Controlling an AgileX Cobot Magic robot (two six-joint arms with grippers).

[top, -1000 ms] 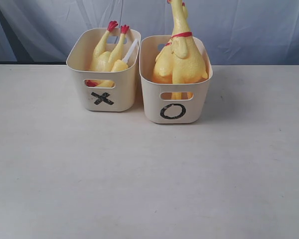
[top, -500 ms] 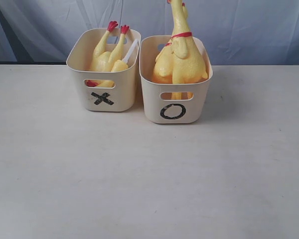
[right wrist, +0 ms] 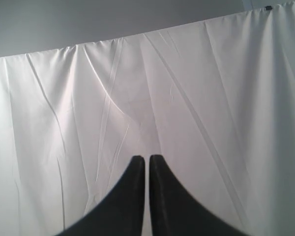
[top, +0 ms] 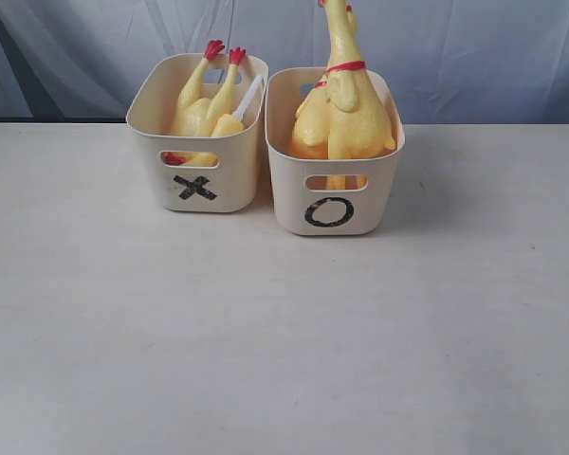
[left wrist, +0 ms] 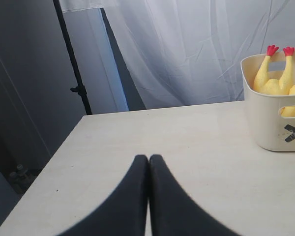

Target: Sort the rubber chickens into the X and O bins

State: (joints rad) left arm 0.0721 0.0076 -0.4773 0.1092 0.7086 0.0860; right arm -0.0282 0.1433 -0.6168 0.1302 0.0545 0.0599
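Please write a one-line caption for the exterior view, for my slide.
Side by side on the table, the X bin holds a feet-up chicken and the O bin a neck-up chicken.

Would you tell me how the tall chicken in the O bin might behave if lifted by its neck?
Probably bendy: the chicken has a long thin neck. Likely light, seemingly a rubber toy. Filling the O bin, it may drag it.
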